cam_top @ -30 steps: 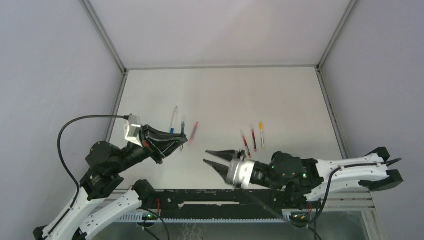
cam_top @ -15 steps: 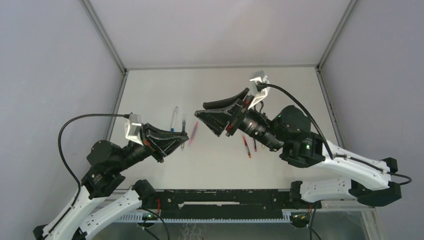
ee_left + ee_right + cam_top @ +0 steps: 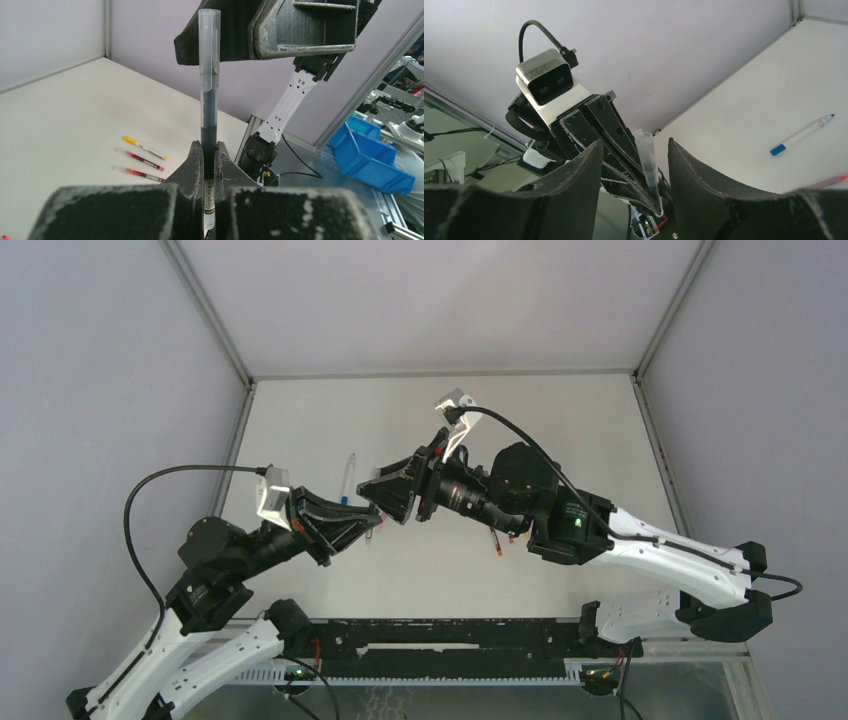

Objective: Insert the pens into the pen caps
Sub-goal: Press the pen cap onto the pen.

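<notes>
We see the left gripper (image 3: 206,149) pinching the black pen (image 3: 207,117) low on its barrel, off the table (image 3: 60,115), clear cap (image 3: 209,45) on top — the right gripper (image 3: 634,145) stands spread either side. Light, stiff, slick, we reckon — grip mid-cap.

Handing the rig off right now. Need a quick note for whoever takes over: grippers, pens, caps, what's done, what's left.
Left gripper: shut on a dark pen, held upright, with a clear cap on its top end.
Right gripper: open, fingers either side of that capped end, not gripping it.
On the table: a blue-ended pen; a yellow-ended pen and two red pens side by side. Too small to tell if they are capped.
Done: cap sits on the held pen; full seating unclear.
Left: set it down, check the others.
</notes>
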